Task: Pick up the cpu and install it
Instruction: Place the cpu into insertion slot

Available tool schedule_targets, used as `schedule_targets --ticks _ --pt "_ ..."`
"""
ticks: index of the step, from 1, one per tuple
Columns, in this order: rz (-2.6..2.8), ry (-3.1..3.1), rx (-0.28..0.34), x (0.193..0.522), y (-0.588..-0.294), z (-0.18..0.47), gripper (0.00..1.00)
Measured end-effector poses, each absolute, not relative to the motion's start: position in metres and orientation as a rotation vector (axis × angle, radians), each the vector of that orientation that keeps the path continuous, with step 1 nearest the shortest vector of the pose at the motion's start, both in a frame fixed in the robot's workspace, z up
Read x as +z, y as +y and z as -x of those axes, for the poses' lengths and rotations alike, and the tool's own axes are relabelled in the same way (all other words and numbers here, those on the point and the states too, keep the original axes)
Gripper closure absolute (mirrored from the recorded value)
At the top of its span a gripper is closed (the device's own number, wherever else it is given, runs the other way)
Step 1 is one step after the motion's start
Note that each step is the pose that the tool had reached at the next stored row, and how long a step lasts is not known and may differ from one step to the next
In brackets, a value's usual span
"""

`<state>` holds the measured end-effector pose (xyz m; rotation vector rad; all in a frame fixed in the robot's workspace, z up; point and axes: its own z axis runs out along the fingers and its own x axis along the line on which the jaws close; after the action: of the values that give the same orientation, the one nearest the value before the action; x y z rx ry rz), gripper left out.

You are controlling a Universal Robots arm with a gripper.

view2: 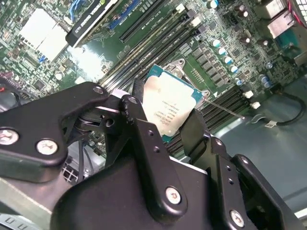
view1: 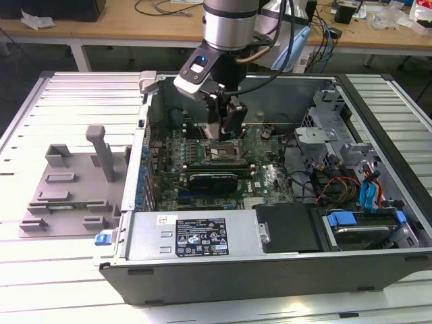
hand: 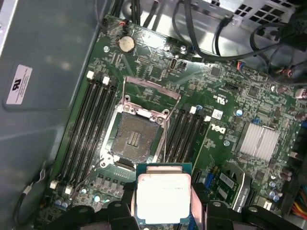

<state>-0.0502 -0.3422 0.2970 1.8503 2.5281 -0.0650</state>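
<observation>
The cpu [hand: 163, 194] is a flat square chip with a silvery top plate and a thin green rim, and its top faces the camera in both wrist views. My gripper [hand: 163, 203] is shut on the cpu [view2: 169, 106], with one black finger [view2: 139, 125] on each of two opposite edges. The chip hangs above the green motherboard, a short way to one side of the open socket [hand: 136, 135], whose metal load frame [hand: 151, 88] is flipped back. In the exterior view my gripper [view1: 226, 128] is inside the computer case, just above the socket [view1: 221, 152].
Black memory slots [hand: 88, 120] flank the socket. A long black-finned card [view1: 212, 179] lies in front of it, and a silver heatsink [hand: 259, 141] sits nearby. Case walls [view1: 145, 135], a drive cage [view1: 324, 118] and cables [view1: 337, 185] surround the board. A grey fixture tray [view1: 67, 185] lies at the exterior view's left.
</observation>
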Motion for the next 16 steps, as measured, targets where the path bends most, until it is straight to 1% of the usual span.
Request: schedule_targets --ticks 8,16 --pt "-1.928 2.471 -0.066 0.2964 -0.3422 0.0502 0.45" --pt "-2.162 2.271 -0.070 0.2940 -0.3422 0.0500 0.45"
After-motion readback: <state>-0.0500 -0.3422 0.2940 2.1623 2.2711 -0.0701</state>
